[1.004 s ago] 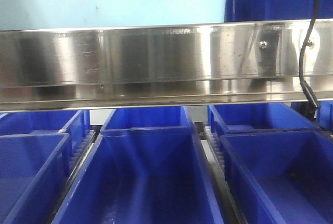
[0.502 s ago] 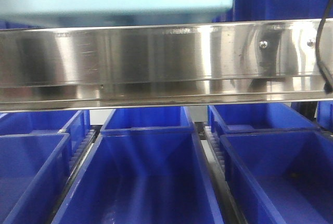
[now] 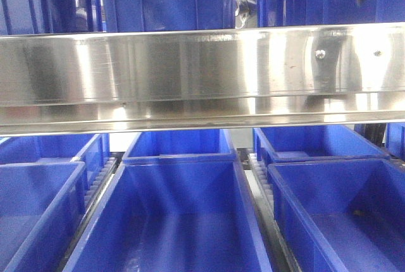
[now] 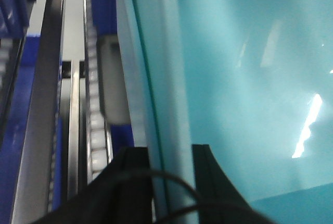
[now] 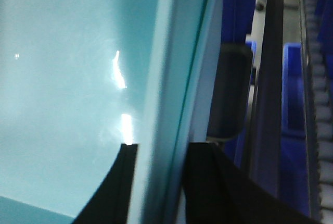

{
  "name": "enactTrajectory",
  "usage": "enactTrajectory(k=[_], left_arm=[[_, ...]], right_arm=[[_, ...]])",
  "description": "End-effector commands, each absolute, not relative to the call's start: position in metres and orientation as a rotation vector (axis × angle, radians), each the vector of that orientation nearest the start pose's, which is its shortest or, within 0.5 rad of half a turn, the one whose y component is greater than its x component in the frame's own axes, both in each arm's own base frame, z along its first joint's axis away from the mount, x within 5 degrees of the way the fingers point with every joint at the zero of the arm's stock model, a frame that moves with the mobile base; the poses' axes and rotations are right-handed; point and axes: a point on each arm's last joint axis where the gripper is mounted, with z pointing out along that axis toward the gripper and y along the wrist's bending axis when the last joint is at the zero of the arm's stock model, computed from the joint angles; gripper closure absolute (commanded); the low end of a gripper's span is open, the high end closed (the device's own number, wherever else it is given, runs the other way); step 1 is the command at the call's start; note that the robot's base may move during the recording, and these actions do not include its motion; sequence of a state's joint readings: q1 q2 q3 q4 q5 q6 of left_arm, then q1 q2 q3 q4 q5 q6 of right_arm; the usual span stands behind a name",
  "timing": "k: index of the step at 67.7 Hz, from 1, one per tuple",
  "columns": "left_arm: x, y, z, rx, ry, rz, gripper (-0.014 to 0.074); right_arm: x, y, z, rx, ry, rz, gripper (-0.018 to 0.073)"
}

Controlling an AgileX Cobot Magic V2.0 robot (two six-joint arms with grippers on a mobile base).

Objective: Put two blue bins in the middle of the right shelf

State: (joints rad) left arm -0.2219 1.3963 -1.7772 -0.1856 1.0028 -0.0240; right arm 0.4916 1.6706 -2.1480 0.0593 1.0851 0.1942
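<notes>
The pale bin (image 4: 234, 78) was held between both arms beside the shelf, with the left gripper (image 4: 169, 153) and right gripper (image 5: 165, 151) each pinching a wall. The carry called for level, matched travel, clear of the steel rail (image 3: 202, 69).

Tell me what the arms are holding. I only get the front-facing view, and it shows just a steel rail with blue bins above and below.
Observer: The left gripper is clamped on the wall of a pale turquoise bin, one finger on each side.
Reviewer: And the right arm?
Observer: The right gripper clamps a pale wall of the same colour. It belongs to the same bin.
Reviewer: What lies next to the bin?
Observer: In the left wrist view, a roller track runs alongside its outer wall.
</notes>
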Motion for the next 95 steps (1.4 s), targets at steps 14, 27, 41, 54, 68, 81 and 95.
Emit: enactTrajectory(k=[14,27,41,54,68,81,95], left_arm=[[0.2572,-0.08,0.5201,0.209,1.97,-0.473,0.0707],[0.2572,-0.08,0.5201,0.209,1.97,-0.473,0.0707],[0.2572,-0.08,0.5201,0.209,1.97,-0.473,0.0707],[0.2572,-0.08,0.5201,0.209,1.97,-0.473,0.0707],[0.2572,-0.08,0.5201,0.209,1.97,-0.473,0.0707],[0.2572,-0.08,0.5201,0.209,1.97,-0.473,0.0707],[0.2572,-0.08,0.5201,0.209,1.97,-0.473,0.0707]], right_arm=[[0.2918,0.1618,0.534,-0.303,1.973,0.518,0.0715],[0.2918,0.1618,0.534,-0.303,1.973,0.518,0.0715],[0.292,0.1619,0.5345,-0.302,1.967,0.52,0.0715],[0.292,0.1619,0.5345,-0.302,1.967,0.52,0.0715],[0.2925,0.1621,0.5359,-0.299,1.951,0.524,0.0715],[0.2927,0.1622,0.5364,-0.298,1.945,0.525,0.0715],[0.2927,0.1622,0.5364,-0.298,1.945,0.525,0.0715]])
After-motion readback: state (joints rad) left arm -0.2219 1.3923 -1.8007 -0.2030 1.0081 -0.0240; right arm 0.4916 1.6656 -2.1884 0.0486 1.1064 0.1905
